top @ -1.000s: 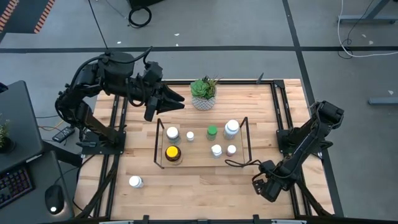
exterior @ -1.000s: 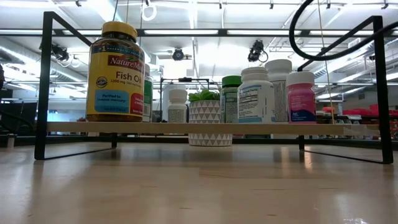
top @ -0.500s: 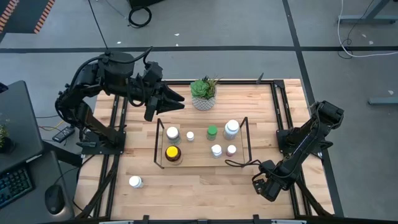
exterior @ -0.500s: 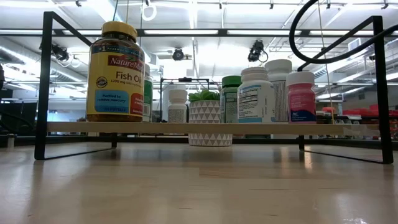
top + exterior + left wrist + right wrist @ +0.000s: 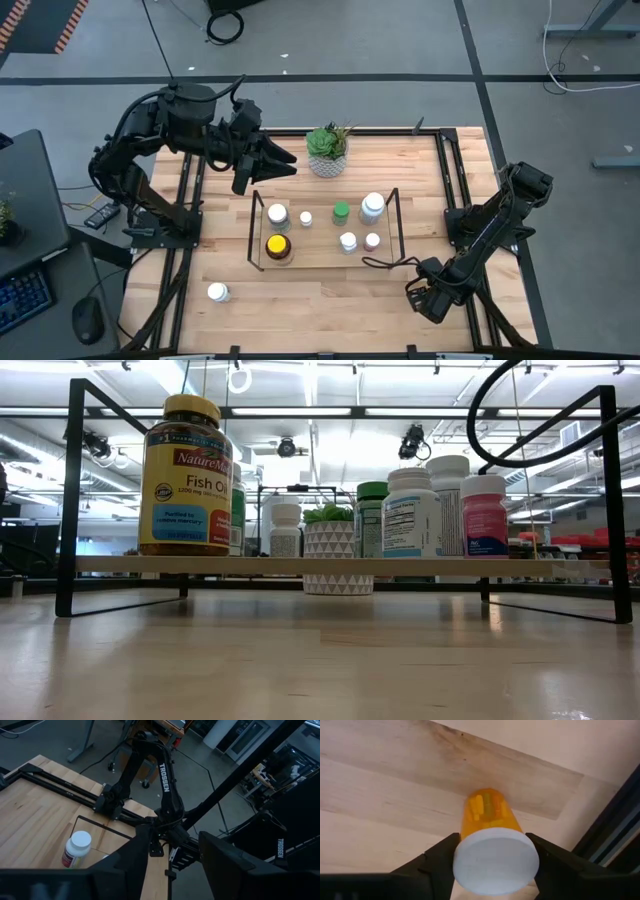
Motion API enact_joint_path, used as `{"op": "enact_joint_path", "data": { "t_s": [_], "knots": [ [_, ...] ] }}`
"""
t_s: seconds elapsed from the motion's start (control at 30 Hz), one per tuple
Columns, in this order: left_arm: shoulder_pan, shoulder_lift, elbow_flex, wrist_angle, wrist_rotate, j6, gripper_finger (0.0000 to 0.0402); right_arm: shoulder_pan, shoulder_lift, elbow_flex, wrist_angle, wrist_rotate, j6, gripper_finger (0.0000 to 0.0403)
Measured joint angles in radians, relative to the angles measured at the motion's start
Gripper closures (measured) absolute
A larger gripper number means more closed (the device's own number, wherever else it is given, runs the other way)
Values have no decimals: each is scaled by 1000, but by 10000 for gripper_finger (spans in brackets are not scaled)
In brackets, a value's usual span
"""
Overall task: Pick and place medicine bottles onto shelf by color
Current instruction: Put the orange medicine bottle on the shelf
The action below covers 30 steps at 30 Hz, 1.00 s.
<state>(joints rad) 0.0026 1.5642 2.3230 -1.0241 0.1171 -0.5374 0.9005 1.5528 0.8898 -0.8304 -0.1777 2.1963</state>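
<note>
Almost nothing on the table has shifted over the last second: both arms and every bottle sit where they did, and only the cable loop at the upper right of the low view has changed its curve a little.

At the near right corner of the table (image 5: 330,290), the right gripper (image 5: 492,870) is low over the wood with an orange bottle (image 5: 488,812) standing between its two dark fingers (image 5: 437,860). The bottle's white cap (image 5: 495,860) fills the gap, and both fingers lie against its sides, so the jaws are closed on the cap rather than standing clear of it. From above, the right gripper (image 5: 428,296) sits just outside the shelf's near right end.

The left gripper (image 5: 283,158) hangs above the far left of the table, beside the potted plant (image 5: 327,150), with its fingers parted and nothing between them.

The shelf (image 5: 256,235) stands mid-table and carries the yellow-capped amber bottle (image 5: 277,245), a green-capped bottle (image 5: 341,211), a pinkish bottle (image 5: 372,241) and several white ones. One more white bottle (image 5: 217,292) lies alone near the left front of the table, well apart from both grippers.
</note>
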Motion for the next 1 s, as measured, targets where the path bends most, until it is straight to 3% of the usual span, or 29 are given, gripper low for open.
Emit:
{"op": "enact_joint_path", "data": {
  "t_s": [0.33,0.57,1.0],
  "knots": [
    [0,0,0,0,0,0,219,-1,0,14,42,-32,-11,179],
    [0,0,0,0,0,0,222,-30,0,108,39,-67,-95,180],
    [0,0,0,0,0,0,217,-143,0,456,-327,-10,-297,180]
  ]
}}
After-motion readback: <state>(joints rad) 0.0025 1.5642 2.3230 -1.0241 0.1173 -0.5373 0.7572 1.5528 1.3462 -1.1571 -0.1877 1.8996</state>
